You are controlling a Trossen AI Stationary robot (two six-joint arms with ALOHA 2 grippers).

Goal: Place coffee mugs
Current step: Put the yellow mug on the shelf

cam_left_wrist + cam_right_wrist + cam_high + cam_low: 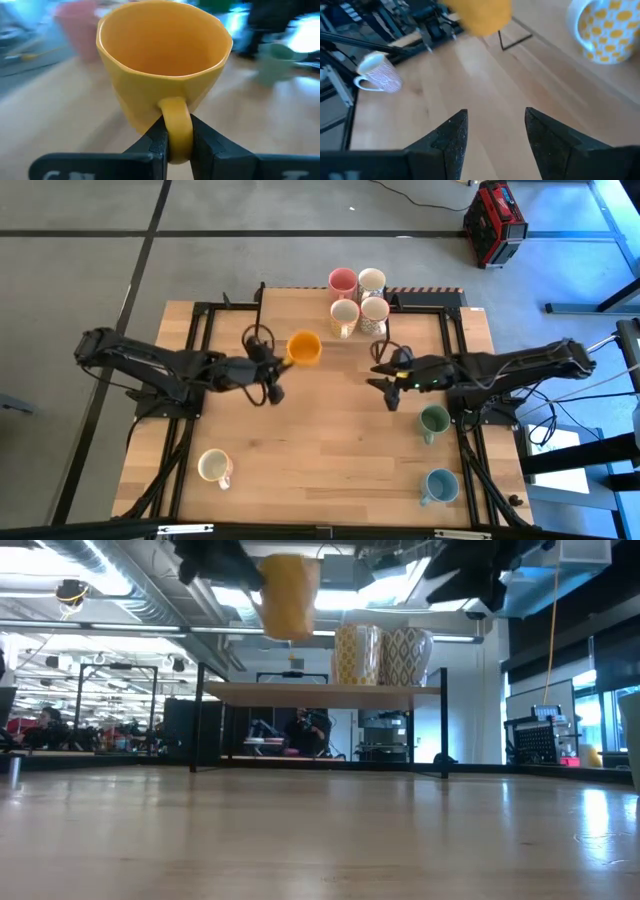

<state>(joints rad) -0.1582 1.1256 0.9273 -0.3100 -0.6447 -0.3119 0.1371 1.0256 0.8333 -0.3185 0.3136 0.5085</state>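
The orange-yellow mug (162, 65), its handle pinched in my left tool (172, 142), must go down level beside the pink mug (342, 281); my right tool (492, 132) waits half open.

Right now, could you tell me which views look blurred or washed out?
Left wrist view: the yellow mug pinched by the left gripper is sharp, its background smeared. Right wrist view: that mug is a blur. Low view: bright ceiling lights, dark arms.
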